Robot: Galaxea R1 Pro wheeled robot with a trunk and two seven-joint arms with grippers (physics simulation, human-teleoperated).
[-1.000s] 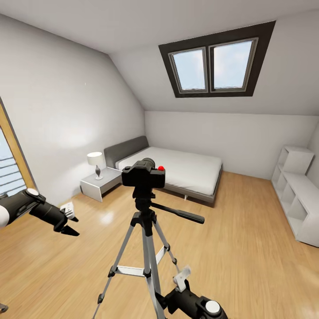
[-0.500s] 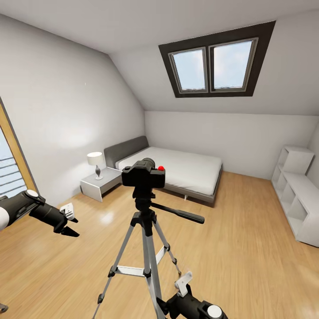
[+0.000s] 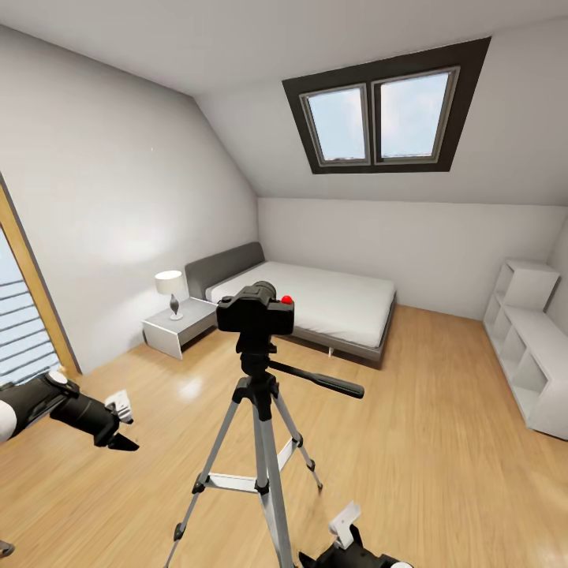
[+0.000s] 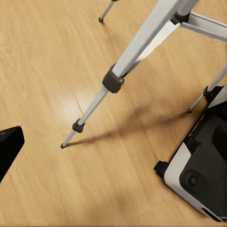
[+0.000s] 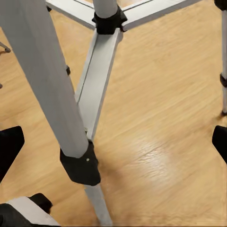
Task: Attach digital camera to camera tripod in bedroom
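The digital camera, black with a red button on top, sits on the head of the camera tripod, which stands on the bedroom's wood floor just ahead of me. Its black pan handle points right. My left gripper hangs open and empty, low and to the left of the tripod, well clear of it. The left wrist view looks down at a silver tripod leg and the floor. My right gripper is low, beside the tripod's legs, open and empty. Its fingertips frame a leg joint.
A grey bed with a white mattress stands against the far wall, with a nightstand and lamp to its left. White shelving lines the right wall. A wood-framed window is at left. My base is close to the tripod's feet.
Both arms have lowered: the left gripper dropped down and slightly left, the right gripper sank toward the picture's bottom edge. Camera and tripod have not moved.
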